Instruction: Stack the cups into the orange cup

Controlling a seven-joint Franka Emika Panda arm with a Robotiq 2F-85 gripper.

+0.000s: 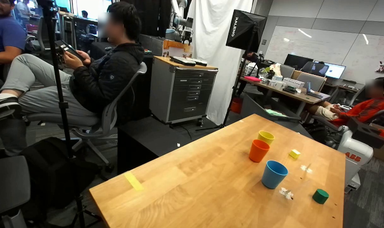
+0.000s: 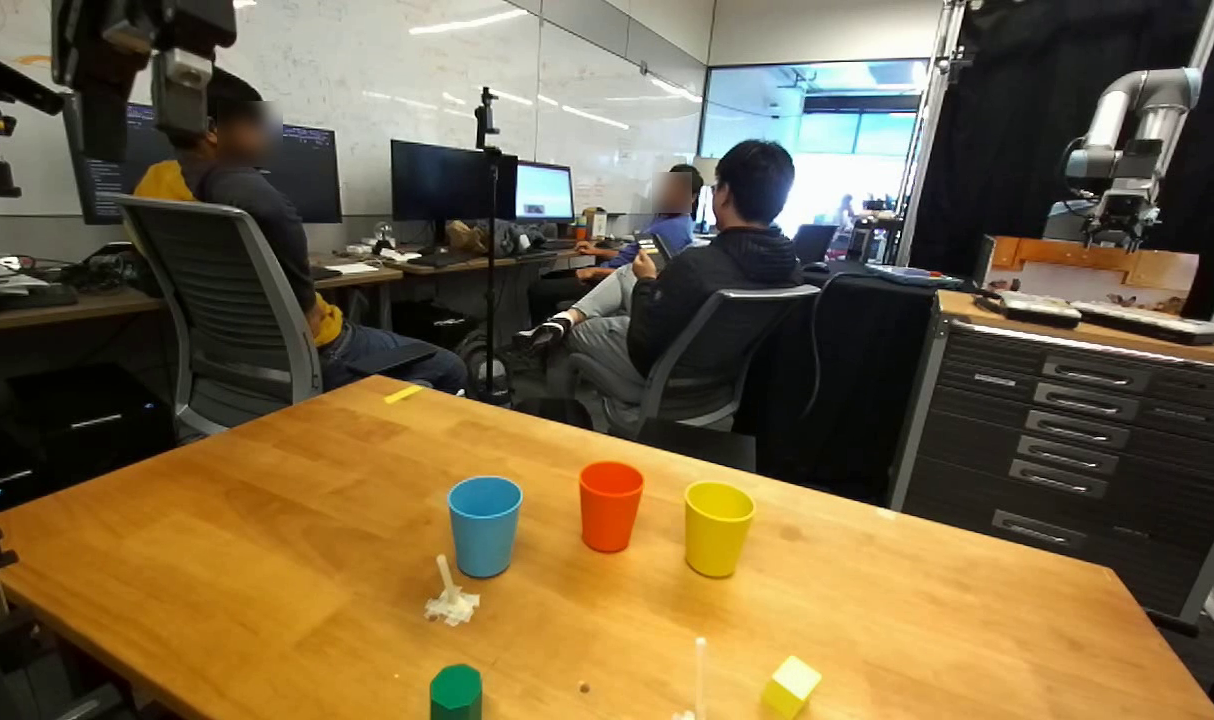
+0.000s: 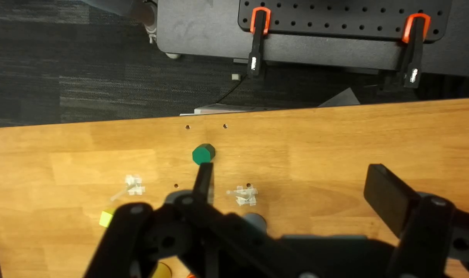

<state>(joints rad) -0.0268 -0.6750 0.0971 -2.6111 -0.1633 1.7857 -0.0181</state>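
Observation:
Three cups stand upright and apart on the wooden table, in both exterior views. The orange cup is between the blue cup and the yellow cup. No cup sits inside another. My gripper is open, its fingers wide apart with table, a taped peg and part of the blue cup showing between them. It hangs high above the table, at the upper left of an exterior view. In the wrist view, my gripper covers most of the cups. Only a yellow rim, an orange sliver and a grey-blue curve, apparently the blue cup, peek out.
A green block and a small yellow block lie on the table. Two thin pale pegs are fixed with tape, one peg close to the blue cup, another peg near the yellow block.

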